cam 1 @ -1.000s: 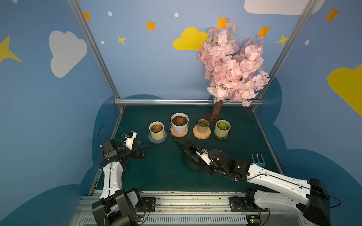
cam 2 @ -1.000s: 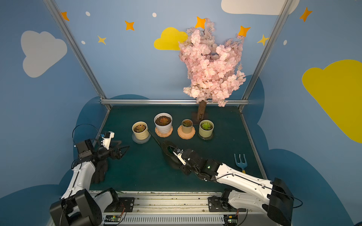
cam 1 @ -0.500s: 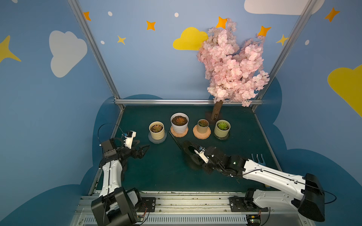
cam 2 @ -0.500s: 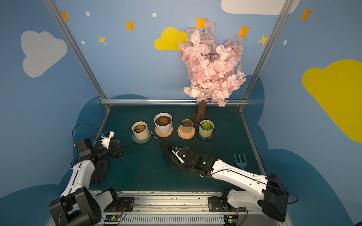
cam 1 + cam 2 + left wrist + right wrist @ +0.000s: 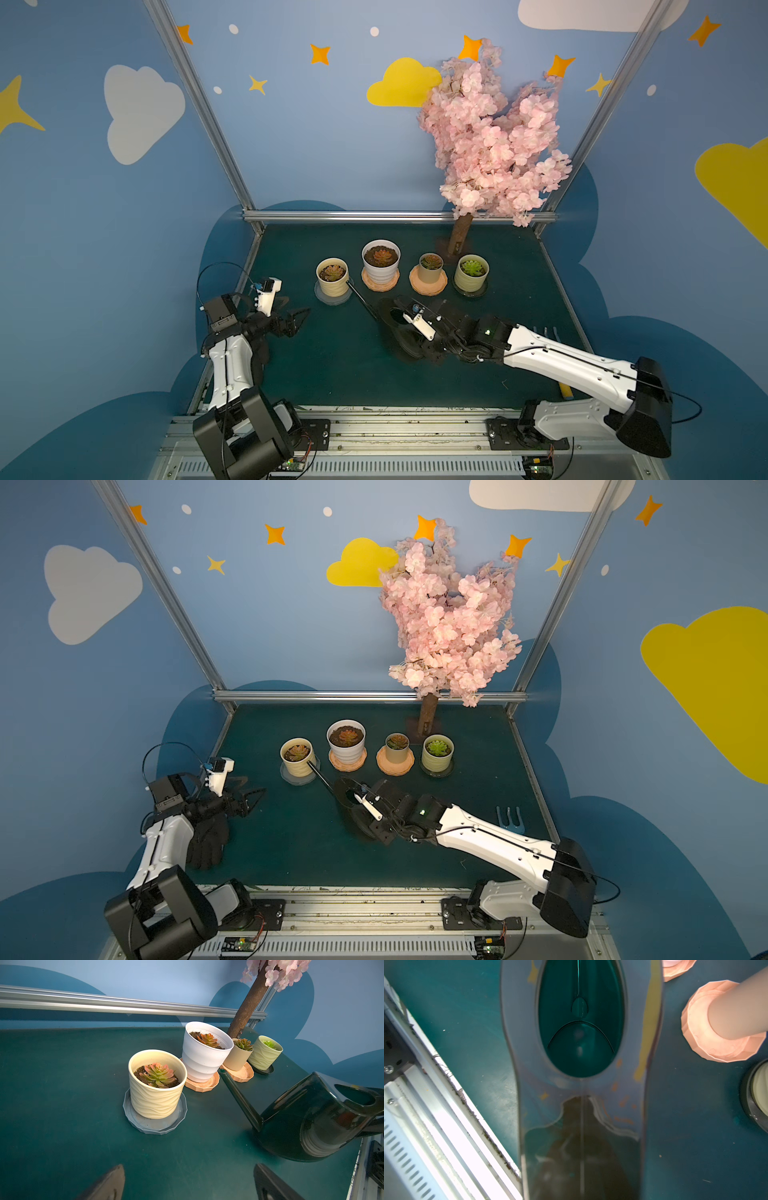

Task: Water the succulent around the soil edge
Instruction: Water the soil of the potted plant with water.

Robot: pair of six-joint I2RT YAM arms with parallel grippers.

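Note:
Several potted succulents stand in a row at the back of the green table. The leftmost is a pink-green succulent (image 5: pixel 158 1074) in a cream wavy pot (image 5: pixel 332 279) on a grey saucer. My right gripper (image 5: pixel 432 332) is shut on the handle of a dark green watering can (image 5: pixel 399 328), which it holds low over the table. The can's long spout (image 5: pixel 320 775) ends just beside the cream pot's rim, below its top. In the right wrist view the can's handle and filling hole (image 5: pixel 580 1022) hide the fingers. My left gripper (image 5: pixel 297 318) is open and holds nothing, left of the can.
A white pot (image 5: pixel 381 262), a small beige pot (image 5: pixel 430 269) and a pale green pot (image 5: pixel 471 273) stand right of the cream one. A pink blossom tree (image 5: pixel 494 137) rises at the back right. A blue hand fork (image 5: pixel 511 816) lies at the right edge and a black glove (image 5: pixel 208 841) under the left arm.
My right arm has carried the watering can a little to the left and back, bringing the spout tip closer to the cream pot. The left arm has barely moved.

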